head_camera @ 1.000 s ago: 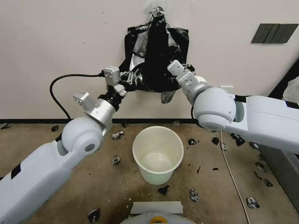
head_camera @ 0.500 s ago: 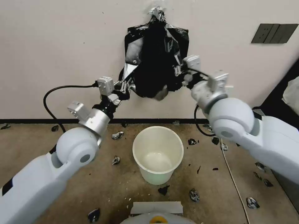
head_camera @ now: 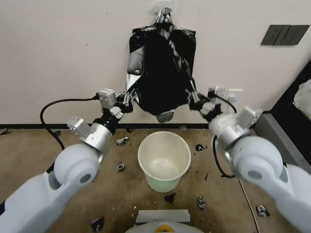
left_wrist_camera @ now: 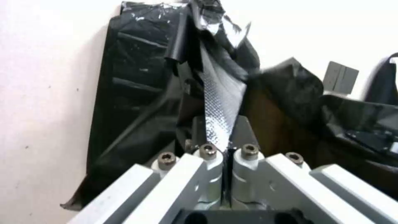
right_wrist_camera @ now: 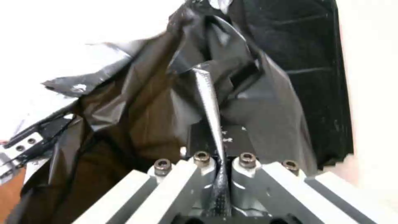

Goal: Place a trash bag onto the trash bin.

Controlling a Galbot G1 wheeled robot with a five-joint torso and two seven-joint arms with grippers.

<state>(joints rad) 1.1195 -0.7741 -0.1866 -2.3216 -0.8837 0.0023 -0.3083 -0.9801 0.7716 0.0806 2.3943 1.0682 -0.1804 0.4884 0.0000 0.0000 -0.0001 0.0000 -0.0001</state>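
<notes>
Drew apart and sank lower since a second before: left tool (head_camera: 128,99) and right tool (head_camera: 194,98), each pinched on a lower corner of the trash bag (head_camera: 162,69), stretched against the wall above the trash bin (head_camera: 164,160). Showed no readable writing.

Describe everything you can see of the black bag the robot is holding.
The bag is thin, glossy black plastic, crinkled, with silvery glints. It hangs against the wall from a taped bunch at its top, spreading wider toward its lower edge. The left pincer is shut on its lower left edge and the right pincer on its lower right, pulling the film into taut folds. It hangs above the white bin, not touching it.
</notes>
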